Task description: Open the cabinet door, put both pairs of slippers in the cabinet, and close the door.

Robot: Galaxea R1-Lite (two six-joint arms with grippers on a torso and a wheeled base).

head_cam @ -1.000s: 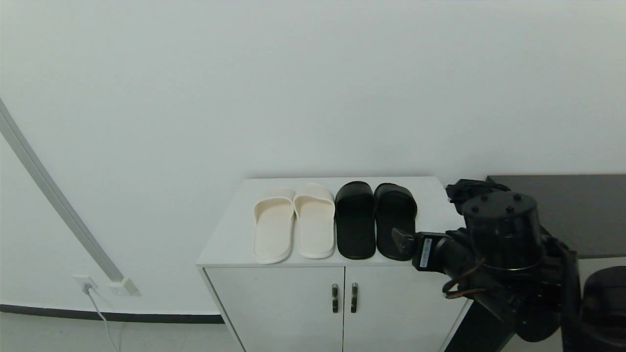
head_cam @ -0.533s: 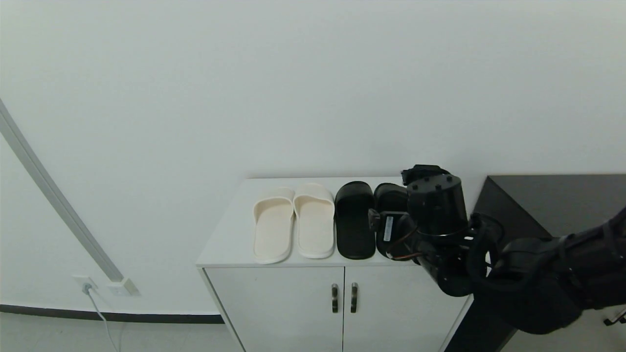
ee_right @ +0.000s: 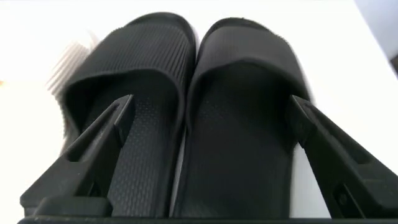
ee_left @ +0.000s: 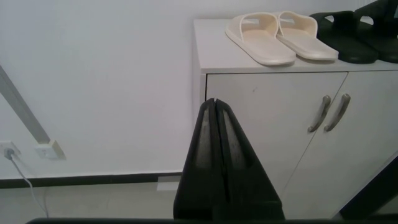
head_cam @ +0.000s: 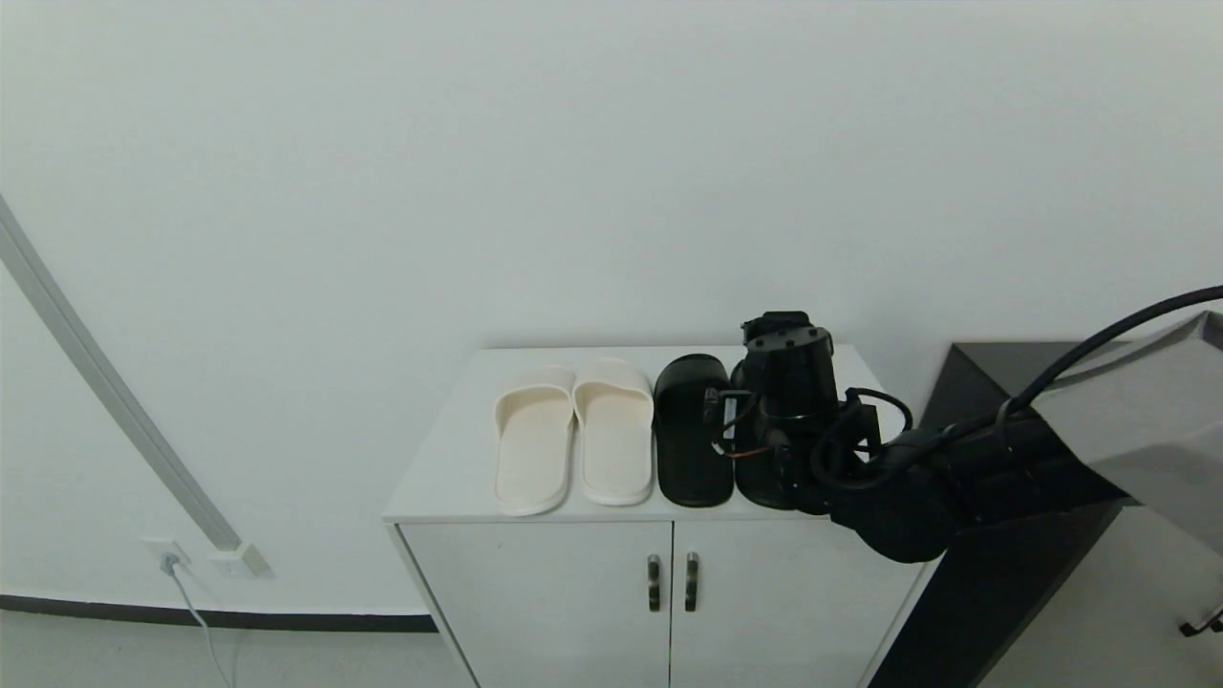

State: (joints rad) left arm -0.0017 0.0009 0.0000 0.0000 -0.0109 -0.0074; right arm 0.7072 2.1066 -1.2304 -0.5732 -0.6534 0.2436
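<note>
Head camera sits high and a little way back, looking forward and down on the cabinet (head_cam: pixel 535 592) against the wall. Left wrist camera is lower, off the cabinet's left front corner, facing across its doors and top. Right wrist camera hangs very close over the black slippers (ee_right: pixel 242 124). All three views share those slippers.

A wall socket (head_cam: pixel 164 552) sits low on the plain white wall (head_cam: pixel 611 172), with a white cable (head_cam: pixel 199 619) hanging from it. A grey trunking strip (head_cam: pixel 105 382) slants up and leftward from just beside the socket. Below it run a dark skirting board (head_cam: pixel 287 621) and pale floor (head_cam: pixel 315 664). Well to its right stands a dark table (head_cam: pixel 984 368).
</note>
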